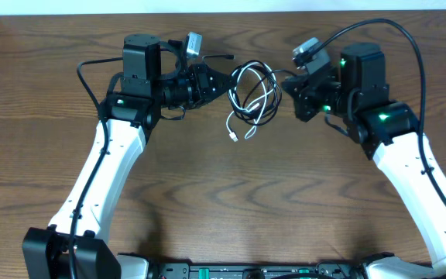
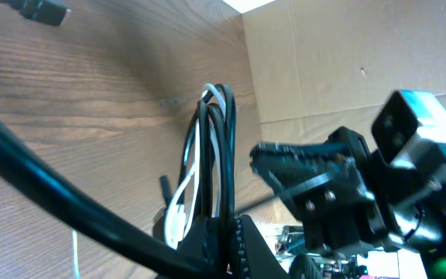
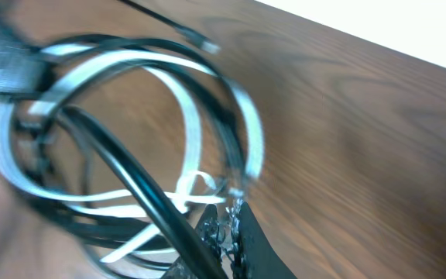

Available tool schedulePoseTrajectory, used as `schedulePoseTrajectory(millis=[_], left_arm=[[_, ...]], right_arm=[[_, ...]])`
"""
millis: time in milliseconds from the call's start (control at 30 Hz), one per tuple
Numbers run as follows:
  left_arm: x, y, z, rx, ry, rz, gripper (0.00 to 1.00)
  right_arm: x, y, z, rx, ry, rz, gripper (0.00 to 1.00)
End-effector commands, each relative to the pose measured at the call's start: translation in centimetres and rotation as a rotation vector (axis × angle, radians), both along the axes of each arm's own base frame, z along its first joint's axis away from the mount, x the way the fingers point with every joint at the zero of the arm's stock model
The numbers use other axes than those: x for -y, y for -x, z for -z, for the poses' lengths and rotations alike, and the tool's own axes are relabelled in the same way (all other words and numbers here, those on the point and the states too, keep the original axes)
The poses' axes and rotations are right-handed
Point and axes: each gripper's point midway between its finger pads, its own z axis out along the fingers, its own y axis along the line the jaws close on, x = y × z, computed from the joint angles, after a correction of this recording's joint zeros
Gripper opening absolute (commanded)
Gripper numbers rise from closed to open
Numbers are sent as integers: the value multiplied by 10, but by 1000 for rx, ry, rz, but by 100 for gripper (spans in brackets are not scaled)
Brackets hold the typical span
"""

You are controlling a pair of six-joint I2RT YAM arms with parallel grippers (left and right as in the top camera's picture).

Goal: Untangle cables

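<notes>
The black cable [image 1: 263,77] and the white cable [image 1: 248,99] hang as one tangled bundle of loops between my two grippers, high above the table. My left gripper [image 1: 224,84] holds the bundle's left side. In the left wrist view its jaws [image 2: 227,236] are shut on the black cable [image 2: 224,155], with the white cable [image 2: 183,190] beside it. My right gripper [image 1: 283,89] is just clear of the right side. In the right wrist view its jaws [image 3: 231,225] are shut with the white cable [image 3: 196,132] beyond them, and the black cable [image 3: 130,182] crosses in front. White plug ends [image 1: 233,138] dangle below.
The wooden table [image 1: 223,201] extends toward the front. A loose black plug end [image 1: 221,56] sticks out behind the left gripper. The right gripper's toothed fingers [image 2: 285,163] show in the left wrist view, close to the bundle.
</notes>
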Motion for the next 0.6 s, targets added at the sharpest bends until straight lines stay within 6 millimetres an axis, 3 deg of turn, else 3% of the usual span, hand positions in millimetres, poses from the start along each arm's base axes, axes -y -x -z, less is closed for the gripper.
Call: schedulePoseTrajectory(millis=[0,167,333,567], left_arm=[[1,-1,-5,32,-7,6,7],[1,-1,-5,24,-3,2,8],[1,0,-5,7,5,-1,8],[2,-6,-14,2,38,-23,7]], right_arm=[[-33,22,-15,1,-84,-153,1],[-59,24,1,-43,-92,-191,1],[-76,14,26,-128,-137,-188,1],[-98,2,44,-198,-219,-198,1]])
